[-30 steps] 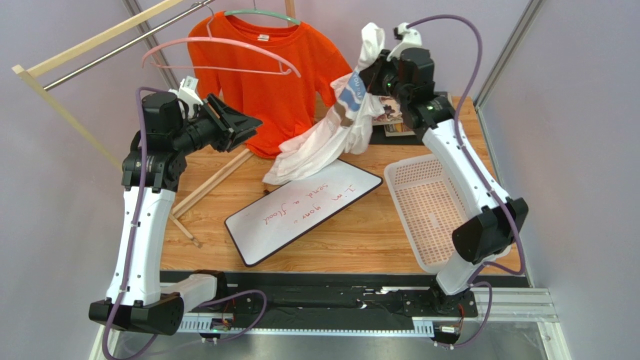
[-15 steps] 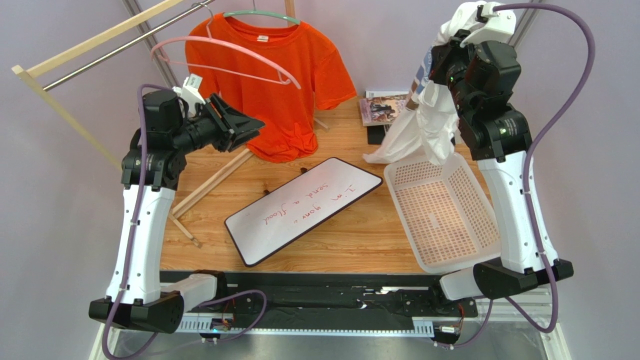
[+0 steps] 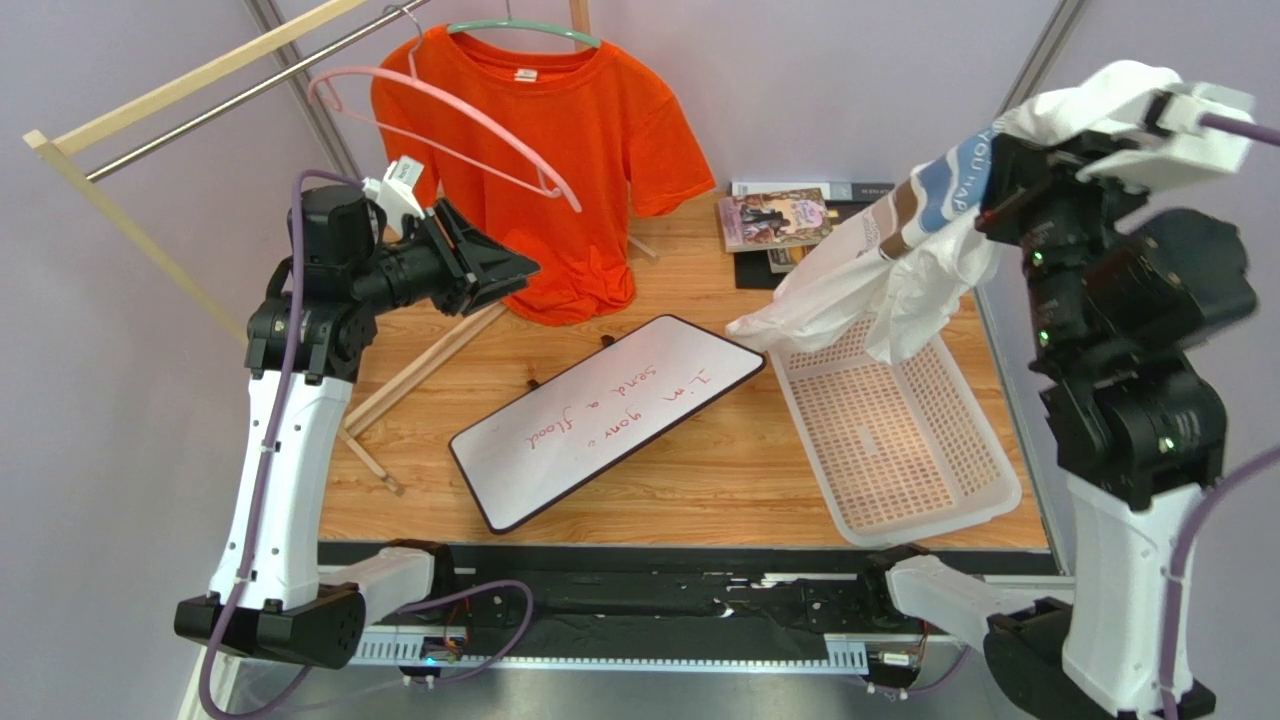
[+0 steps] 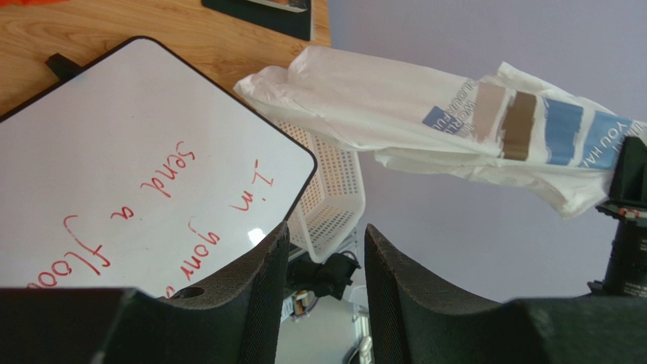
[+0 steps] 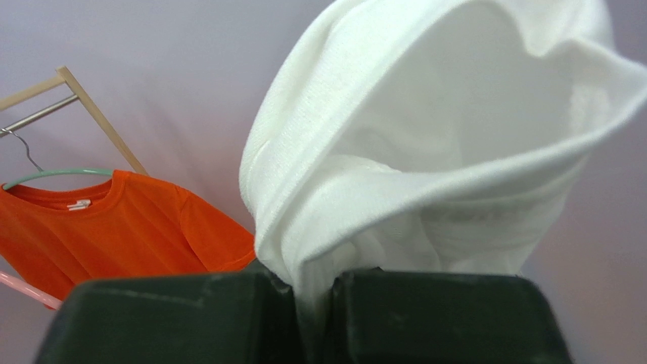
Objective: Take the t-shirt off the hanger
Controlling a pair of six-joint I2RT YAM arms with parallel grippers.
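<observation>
white t-shirt point(image 3: 902, 278) | pinched in right claw point(image 5: 315, 287) | hanging above basket point(image 3: 902, 450)

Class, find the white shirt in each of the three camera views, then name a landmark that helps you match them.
Top: upper right, the white shirt hangs from the right claw over the basket's far end.
Left wrist: upper right, above the basket.
Right wrist: fills centre and right, pinched in the claw.
Landmark: the basket links top and left wrist; the orange shirt links top and right wrist.
</observation>
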